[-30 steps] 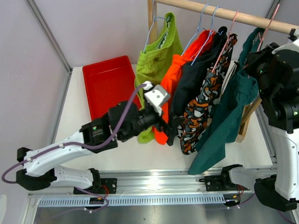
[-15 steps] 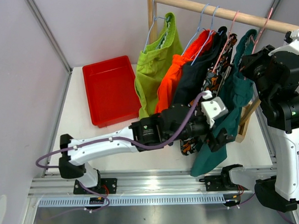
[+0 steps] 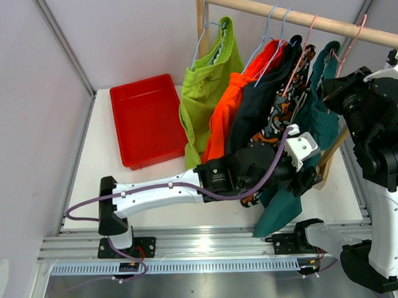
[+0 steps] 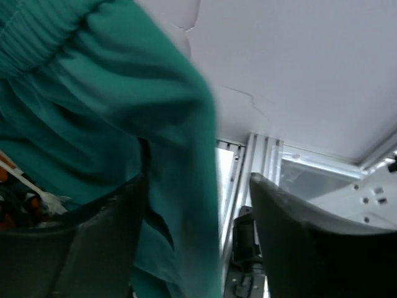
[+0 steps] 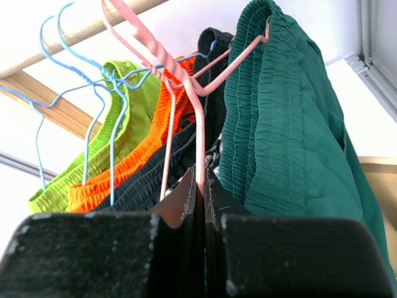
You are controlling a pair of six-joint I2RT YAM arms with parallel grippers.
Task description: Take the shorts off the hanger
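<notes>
Five pairs of shorts hang on wire hangers from a wooden rod (image 3: 292, 16): lime green (image 3: 206, 89), bright orange (image 3: 225, 115), dark navy (image 3: 256, 107), camouflage (image 3: 274, 129) and teal (image 3: 281, 205). My left gripper (image 3: 306, 180) reaches across under the row to the teal shorts (image 4: 180, 155). Its jaws stand apart around a hanging fold of teal cloth, which lies against the left finger (image 4: 93, 242) with a gap to the right one. My right gripper (image 5: 201, 180) is shut on the pink hanger (image 5: 199, 143) that carries the teal shorts (image 5: 285, 124).
A red tray (image 3: 148, 118) lies on the white table at the back left. A wooden frame post (image 3: 201, 17) holds the rod's left end. Walls close in at the back and left. The metal rail (image 3: 210, 244) runs along the near edge.
My left arm has swung right, from the orange and navy shorts to the teal pair, and its jaws have narrowed around the cloth. The right gripper has stayed shut on the pink hanger.
</notes>
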